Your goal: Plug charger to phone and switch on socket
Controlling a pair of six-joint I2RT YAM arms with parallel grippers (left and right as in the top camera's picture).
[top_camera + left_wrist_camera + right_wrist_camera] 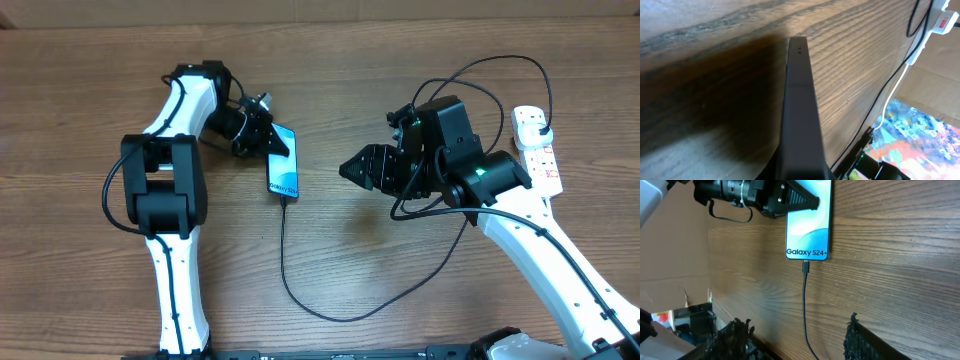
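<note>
Phone [284, 178] gripped by left end effector [276, 142]; right end effector [347, 170] open, pointing leftward.

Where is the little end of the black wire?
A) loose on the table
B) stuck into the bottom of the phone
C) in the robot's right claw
B: the black wire runs up into the bottom edge of the phone, just under the Galaxy writing.
</note>
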